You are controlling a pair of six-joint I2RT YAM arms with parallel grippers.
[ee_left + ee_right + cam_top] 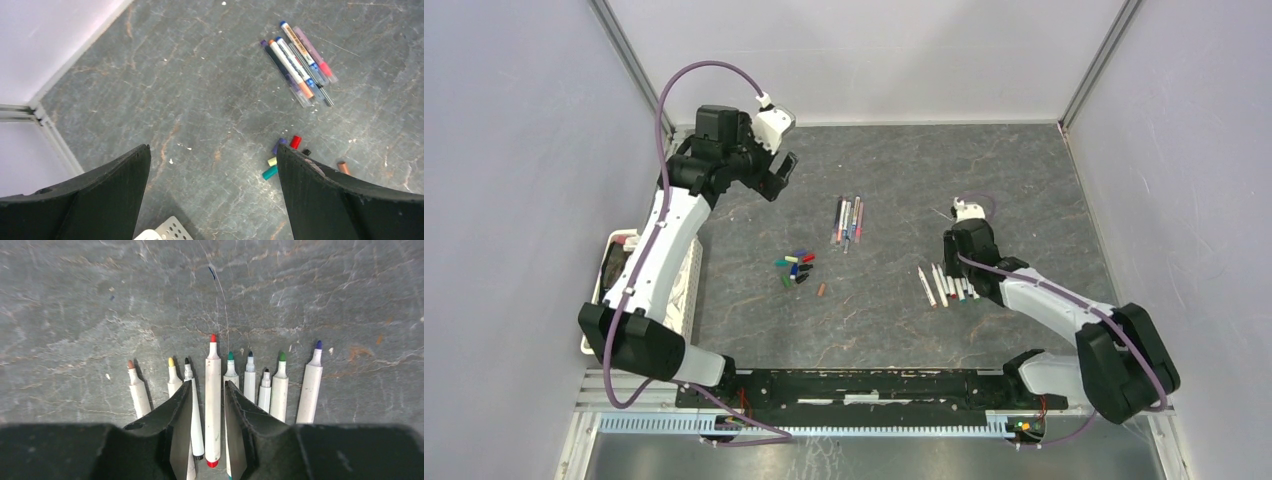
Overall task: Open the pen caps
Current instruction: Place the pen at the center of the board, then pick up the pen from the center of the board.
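Observation:
Several uncapped white pens (309, 390) lie side by side in a row (944, 285) with their coloured tips bare. My right gripper (209, 385) (965, 278) hangs low over this row. A red-tipped pen (213, 405) lies between its fingers with a gap on each side, so it is open. Loose pen caps (796, 267) sit in a small pile mid-table, among them a red one (295, 142) and a teal one (270, 173), with a brown cap (821, 289) apart. A bundle of capped pens (849, 222) (300, 65) lies further back. My left gripper (779, 178) (212, 150) is raised at the back left, wide open and empty.
A white perforated basket (686, 285) (167, 229) stands at the table's left edge beside the left arm. Lilac walls (514, 200) enclose the grey table on three sides. A black rail (874, 385) runs along the near edge.

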